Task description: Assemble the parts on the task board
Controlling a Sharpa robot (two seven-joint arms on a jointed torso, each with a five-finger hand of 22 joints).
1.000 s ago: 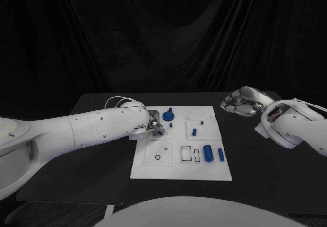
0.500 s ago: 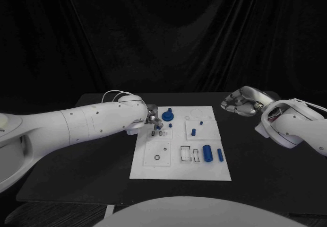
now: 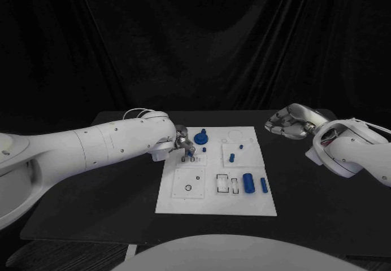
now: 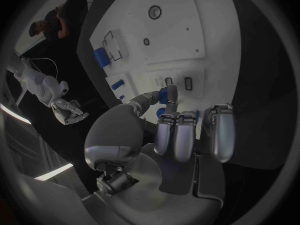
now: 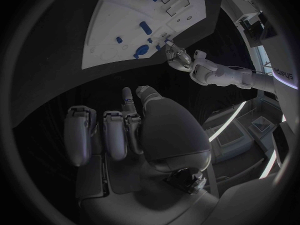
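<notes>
The white task board (image 3: 216, 169) lies in the middle of the black table. My left hand (image 3: 183, 144) hovers over the board's far left part, beside a tall blue knob (image 3: 201, 136). It pinches a small blue part (image 4: 165, 94) between thumb and a finger, above two small slots (image 4: 178, 81). Small blue pegs (image 3: 232, 157) stand mid-board, and two blue cylinders (image 3: 248, 183) lie near the right edge. My right hand (image 3: 289, 121) is held off the board's far right corner, fingers curled in, holding nothing. The board (image 5: 144, 20) and my left hand (image 5: 178, 55) also appear in the right wrist view.
Outlined rectangular recesses (image 3: 222, 183) and a round hole (image 3: 189, 188) mark the board's near half. Bare black table (image 3: 114, 192) lies on both sides of the board. A dark curtain hangs behind the table.
My left hand has drawn back slightly from the slots toward the far side of the board with the small blue part, and is still moving slowly. The right hand has not moved.
</notes>
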